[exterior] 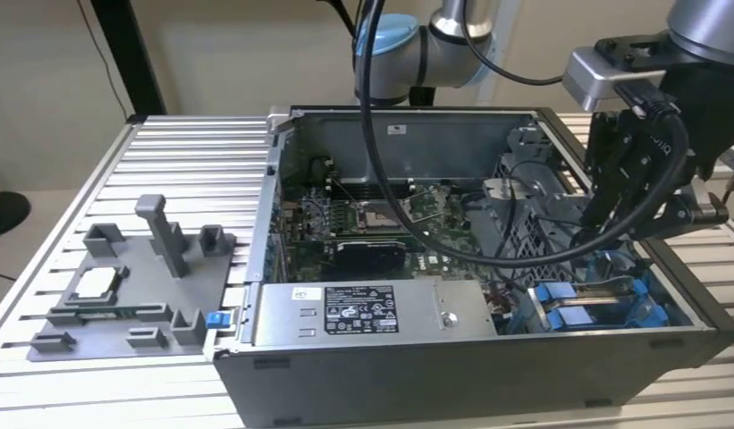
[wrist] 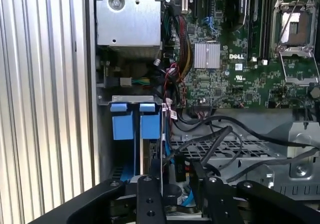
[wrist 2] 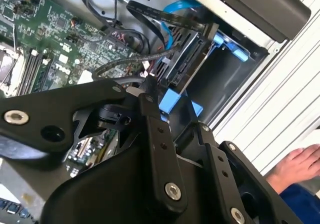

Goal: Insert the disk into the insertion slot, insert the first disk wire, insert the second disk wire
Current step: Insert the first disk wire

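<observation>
Exterior view showed the gripper (exterior: 599, 223) hanging just above the open computer case (exterior: 462, 375), at the corner on the exterior view's right. It was close to the side wall, and a thick black cable (exterior: 510, 257) looped up to it. Beneath it lay the insertion slot (exterior: 581, 311), its blue rails close against the case's front edge and near the grey metal box (exterior: 367, 313). In the second wrist view the disk (wrist 2: 190, 59) sat edge-on in that slot, with a blue cable (wrist 2: 172, 9) curving over its end and a wide dark gap between it and the case wall. The fingers were open and not clamped on anything. A person's hand (wrist 2: 297, 164) rested on the slatted table (wrist 2: 270, 109) outside the wall. The fixture tray (exterior: 116, 313) lay beside the case on the exterior view's left.
</observation>
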You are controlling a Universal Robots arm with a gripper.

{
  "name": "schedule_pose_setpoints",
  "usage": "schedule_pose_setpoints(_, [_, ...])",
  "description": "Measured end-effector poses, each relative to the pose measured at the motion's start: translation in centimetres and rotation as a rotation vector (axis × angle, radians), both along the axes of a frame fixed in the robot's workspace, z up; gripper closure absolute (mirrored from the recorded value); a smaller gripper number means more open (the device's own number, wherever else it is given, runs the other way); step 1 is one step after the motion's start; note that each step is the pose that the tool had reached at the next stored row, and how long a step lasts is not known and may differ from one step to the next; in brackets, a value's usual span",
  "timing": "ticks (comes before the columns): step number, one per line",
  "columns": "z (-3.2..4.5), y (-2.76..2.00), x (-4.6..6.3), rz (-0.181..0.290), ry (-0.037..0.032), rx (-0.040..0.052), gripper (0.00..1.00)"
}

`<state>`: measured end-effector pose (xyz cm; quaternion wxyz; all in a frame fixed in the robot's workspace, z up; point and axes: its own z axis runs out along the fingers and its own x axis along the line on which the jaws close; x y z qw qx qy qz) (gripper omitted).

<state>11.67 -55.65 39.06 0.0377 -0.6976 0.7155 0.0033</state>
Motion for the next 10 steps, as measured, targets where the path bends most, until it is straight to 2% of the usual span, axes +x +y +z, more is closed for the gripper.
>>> schedule_pose_setpoints(10, [-0.13, 0.0, -0.52, -0.003, -0.0001, 0.0039, 0.0])
